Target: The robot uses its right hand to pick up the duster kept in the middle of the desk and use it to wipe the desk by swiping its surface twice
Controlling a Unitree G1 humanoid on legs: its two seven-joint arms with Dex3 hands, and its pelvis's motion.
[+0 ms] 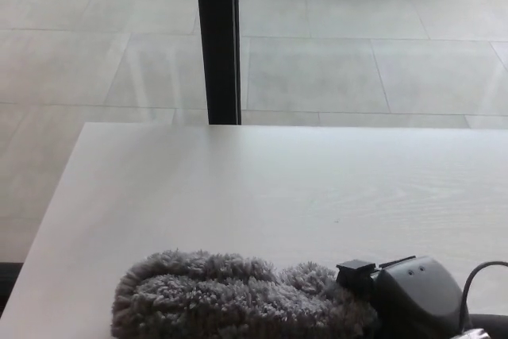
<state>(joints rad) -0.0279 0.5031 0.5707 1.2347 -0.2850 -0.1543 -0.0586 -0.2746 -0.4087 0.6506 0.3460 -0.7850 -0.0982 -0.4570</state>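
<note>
The fluffy grey duster point(230, 295) lies flat along the near edge of the pale wooden desk point(278, 188), its shaggy head pointing left. The robot's black right hand point(413, 303) sits at its right end, gripping it. A black vertical post point(217, 37) rises behind the desk against the grey tiled floor point(381, 37).
</note>
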